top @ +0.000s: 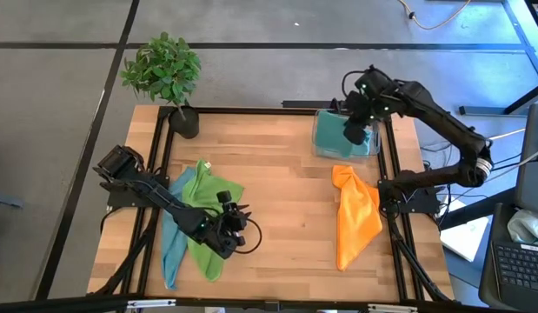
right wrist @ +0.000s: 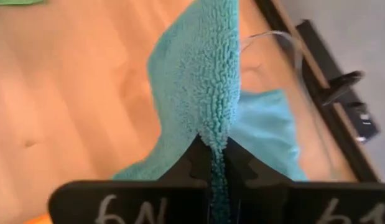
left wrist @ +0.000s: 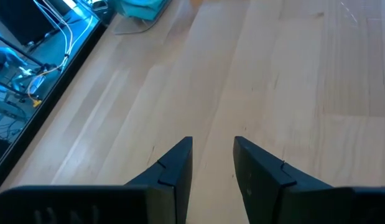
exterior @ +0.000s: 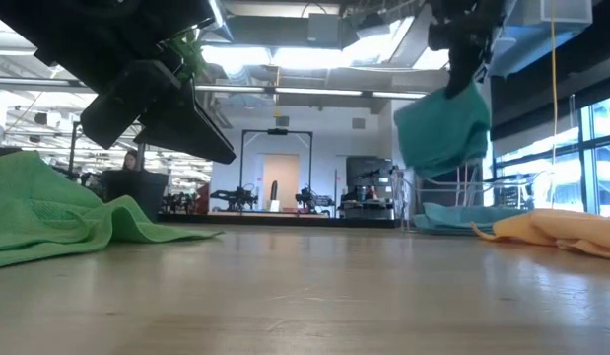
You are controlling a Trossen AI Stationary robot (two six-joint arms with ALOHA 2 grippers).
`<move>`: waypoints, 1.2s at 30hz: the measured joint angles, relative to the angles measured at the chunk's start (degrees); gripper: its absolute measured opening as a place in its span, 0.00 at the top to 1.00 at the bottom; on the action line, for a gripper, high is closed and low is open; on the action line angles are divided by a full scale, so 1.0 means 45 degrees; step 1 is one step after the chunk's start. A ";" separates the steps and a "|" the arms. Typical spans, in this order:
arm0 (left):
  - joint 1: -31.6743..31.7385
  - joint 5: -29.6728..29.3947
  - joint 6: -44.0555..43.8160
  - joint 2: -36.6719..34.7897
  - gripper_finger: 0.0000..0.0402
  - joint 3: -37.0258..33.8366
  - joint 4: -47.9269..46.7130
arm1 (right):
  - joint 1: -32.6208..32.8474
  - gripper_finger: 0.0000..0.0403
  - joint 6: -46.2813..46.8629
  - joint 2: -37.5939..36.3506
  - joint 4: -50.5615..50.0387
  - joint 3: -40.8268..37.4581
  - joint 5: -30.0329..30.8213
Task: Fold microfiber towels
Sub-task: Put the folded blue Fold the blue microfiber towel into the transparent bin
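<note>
The right tool [right wrist: 212, 163] is pinching a soft teal microfiber towel [right wrist: 195, 81], dangling it above the clear plastic bin [top: 325, 143] at the wooden counter's [top: 286, 183] far right. The left tool [left wrist: 212, 163] is hovering partly open and empty beside the lime green towel [top: 206, 196].

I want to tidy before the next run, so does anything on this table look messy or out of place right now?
Nothing is spilled or damaged. The orange towel lies crumpled near the table's right edge, and the green towel sits rumpled over a light blue towel on the left. The right gripper holds a teal towel dangling over the clear bin.
</note>
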 joint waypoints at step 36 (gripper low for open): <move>0.0335 0.0134 0.0013 0.0002 0.73 0.0000 -0.0308 | -0.2919 0.80 -0.2033 0.3759 0.4170 -0.4793 0.5509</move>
